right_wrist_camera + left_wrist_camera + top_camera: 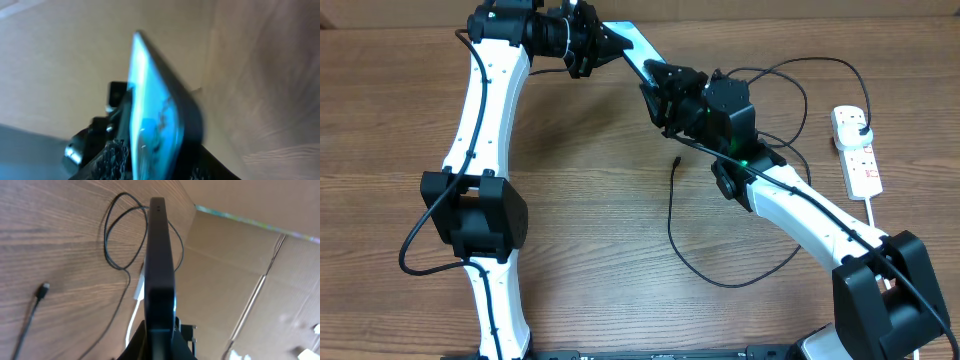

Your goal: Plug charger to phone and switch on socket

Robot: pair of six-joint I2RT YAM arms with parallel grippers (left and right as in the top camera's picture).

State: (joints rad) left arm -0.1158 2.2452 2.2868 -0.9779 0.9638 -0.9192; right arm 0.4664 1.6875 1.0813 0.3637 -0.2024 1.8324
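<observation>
Your left gripper [588, 47] is clamped on the phone [630, 42], holding it up off the table [570, 200]. The right gripper [658, 92] sits at the phone's other end, can't tell if it's gripping or loose. The charger [676, 163] tip lies on the table, well apart from the socket [857, 150]

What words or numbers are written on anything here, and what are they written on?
No word, number or brand can be read in any of these pictures.
Red marks on the socket: too small to read.
Dark marks on the phone screen: too blurred to read.
</observation>
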